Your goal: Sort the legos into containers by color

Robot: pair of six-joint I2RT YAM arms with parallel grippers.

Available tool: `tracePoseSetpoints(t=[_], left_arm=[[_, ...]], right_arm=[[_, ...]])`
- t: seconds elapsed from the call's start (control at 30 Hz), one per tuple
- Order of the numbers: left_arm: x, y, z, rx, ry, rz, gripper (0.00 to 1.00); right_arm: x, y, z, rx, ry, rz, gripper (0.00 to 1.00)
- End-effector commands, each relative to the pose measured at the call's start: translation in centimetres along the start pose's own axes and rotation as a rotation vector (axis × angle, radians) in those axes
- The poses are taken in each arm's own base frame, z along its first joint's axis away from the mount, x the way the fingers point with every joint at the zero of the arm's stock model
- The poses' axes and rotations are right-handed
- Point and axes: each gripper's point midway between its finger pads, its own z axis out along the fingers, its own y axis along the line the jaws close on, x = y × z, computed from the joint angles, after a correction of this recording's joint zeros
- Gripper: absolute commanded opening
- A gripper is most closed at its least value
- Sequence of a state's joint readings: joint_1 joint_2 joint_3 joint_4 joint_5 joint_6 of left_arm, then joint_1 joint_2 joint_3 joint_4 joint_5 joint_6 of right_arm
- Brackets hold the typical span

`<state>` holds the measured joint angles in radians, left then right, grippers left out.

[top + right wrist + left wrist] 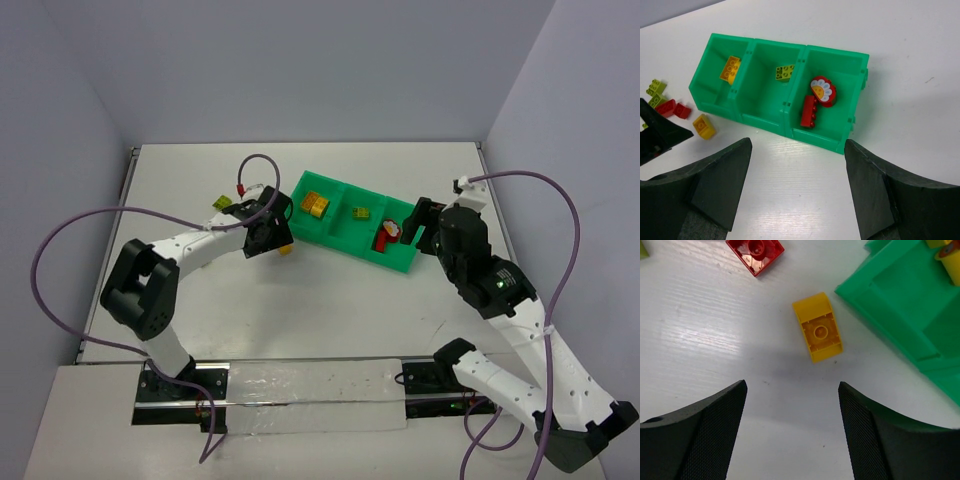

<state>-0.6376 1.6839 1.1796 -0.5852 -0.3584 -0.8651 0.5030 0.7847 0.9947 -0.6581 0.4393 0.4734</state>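
Observation:
The green tray lies at the table's middle. Its left compartment holds yellow bricks, the middle one an olive-green brick, and the right one a red rounded piece with a white flower on it and a long red brick. My left gripper is open and empty just left of the tray. A loose yellow brick lies on the table ahead of its fingertips, with a red brick beyond. My right gripper is open and empty by the tray's right end; in its wrist view it is in front of the tray.
Loose red bricks and olive-green bricks lie left of the tray, partly hidden behind the left gripper. One loose olive-green brick shows in the top view. Grey walls close the table's back and sides.

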Motion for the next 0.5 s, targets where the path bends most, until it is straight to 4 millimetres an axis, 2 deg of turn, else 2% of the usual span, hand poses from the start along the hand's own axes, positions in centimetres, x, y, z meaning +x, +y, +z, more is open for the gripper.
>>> tracePoseSetpoints(t=[0.0, 0.07, 0.33, 0.47], left_arm=[[-1.9, -2.6, 1.0, 0.033, -0.048, -0.135, 0.80], [-1.7, -2.8, 2.0, 0.017, -0.043, -0.143, 0.80], [-1.7, -3.8, 3.8, 0.013, -0.040, -0.153, 0.78], [-1.5, -4.0, 4.7, -0.004, -0.037, -0.150, 0.74]], right_arm=[[-1.6, -0.2, -0.7, 0.003, -0.058, 0.017, 0.82], [-1.5, -0.4, -0.7, 0.011, -0.057, 0.012, 0.82], [-1.4, -0.3, -0.6, 0.008, -0.051, 0.008, 0.82], [-1.2, -0.2, -0.5, 0.006, -0.044, 0.004, 0.82]])
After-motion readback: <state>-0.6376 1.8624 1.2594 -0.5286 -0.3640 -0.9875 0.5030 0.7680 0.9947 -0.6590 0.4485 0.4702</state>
